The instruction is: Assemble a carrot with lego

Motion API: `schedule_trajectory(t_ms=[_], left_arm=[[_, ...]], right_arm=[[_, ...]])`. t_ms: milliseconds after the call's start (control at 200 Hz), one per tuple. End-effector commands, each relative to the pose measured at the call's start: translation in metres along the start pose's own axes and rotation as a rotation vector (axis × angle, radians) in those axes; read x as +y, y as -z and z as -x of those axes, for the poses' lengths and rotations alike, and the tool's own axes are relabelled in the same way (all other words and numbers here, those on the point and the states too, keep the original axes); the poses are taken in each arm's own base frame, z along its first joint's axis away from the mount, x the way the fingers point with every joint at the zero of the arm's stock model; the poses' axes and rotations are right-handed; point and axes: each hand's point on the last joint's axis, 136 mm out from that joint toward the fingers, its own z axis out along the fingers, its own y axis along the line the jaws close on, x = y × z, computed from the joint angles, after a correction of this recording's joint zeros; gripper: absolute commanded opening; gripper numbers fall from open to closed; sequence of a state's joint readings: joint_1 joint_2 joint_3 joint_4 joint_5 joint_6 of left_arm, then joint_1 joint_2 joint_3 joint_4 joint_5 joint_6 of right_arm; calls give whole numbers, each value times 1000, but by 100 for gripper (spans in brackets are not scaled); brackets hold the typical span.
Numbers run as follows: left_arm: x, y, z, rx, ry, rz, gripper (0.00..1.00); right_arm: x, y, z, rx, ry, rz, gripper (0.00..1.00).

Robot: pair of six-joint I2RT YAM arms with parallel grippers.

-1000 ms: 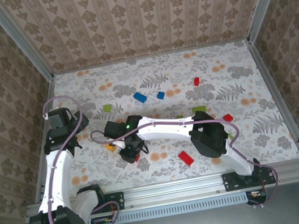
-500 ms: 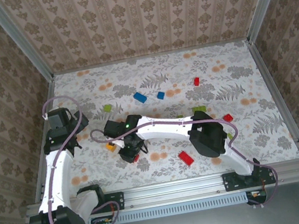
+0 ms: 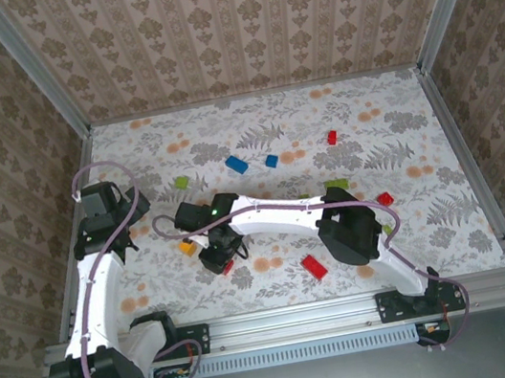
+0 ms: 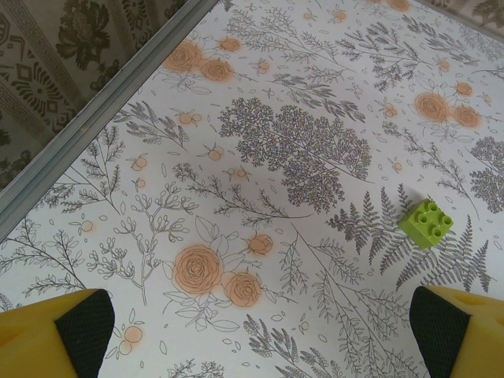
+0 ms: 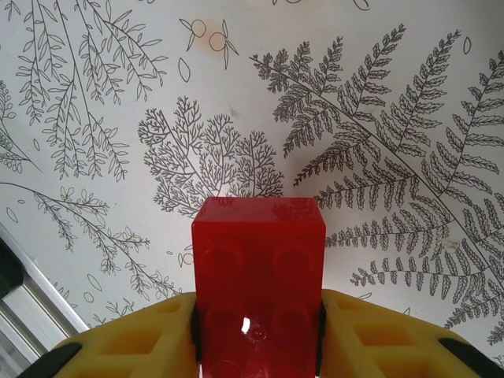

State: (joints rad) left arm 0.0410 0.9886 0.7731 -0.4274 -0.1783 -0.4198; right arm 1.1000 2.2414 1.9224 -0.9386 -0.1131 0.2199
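**Lego brick (image 5: 258, 276) held in the right gripper (image 3: 216, 259), carrot not yet begun**

At the far left, the left gripper (image 4: 264, 327) hangs over bare table (image 4: 236, 118). Its jaws are spread wide and hold nothing, and it looks parked clear of the work. Just ahead of it lies a lime brick (image 4: 426, 223), studs up and apart from the rest.

Next comes an orange brick (image 3: 187, 247), just beside the right gripper, which reaches across from the right. It seems the likely mate for the held piece. That gripper's jaws are drawn narrow onto the two sides of the Lego brick. The brick is red and juts past the fingertips above the fern print. Gripping it by the sides leaves its broad faces free for pressing onto another brick. I cannot tell whether it touches the table.

Further right, the other pieces lie well apart:
- two blue bricks (image 3: 236, 165)
- a long red brick (image 3: 315, 267)
- three green bricks (image 3: 336, 185)
- two small red bricks (image 3: 331, 137)
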Motion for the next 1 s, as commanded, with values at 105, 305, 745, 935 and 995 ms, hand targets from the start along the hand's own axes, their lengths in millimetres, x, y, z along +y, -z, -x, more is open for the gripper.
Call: schedule_trajectory(t_ms=[105, 305, 745, 935, 995], left_arm=[[-2, 5, 9, -17, 16, -13, 100], [-2, 5, 9, -18, 16, -13, 100], [-3, 5, 8, -16, 16, -16, 100], [-3, 5, 8, -14, 15, -16, 100], [-3, 5, 9, -17, 18, -16, 100]], right_arm=[[-19, -40, -48, 185, -13, -82, 39], [-25, -52, -62, 250, 4, -129, 39], [-46, -21, -51, 162, -35, -196, 34], [-67, 29, -37, 56, -73, -203, 34], [-75, 36, -39, 45, -86, -211, 35]])
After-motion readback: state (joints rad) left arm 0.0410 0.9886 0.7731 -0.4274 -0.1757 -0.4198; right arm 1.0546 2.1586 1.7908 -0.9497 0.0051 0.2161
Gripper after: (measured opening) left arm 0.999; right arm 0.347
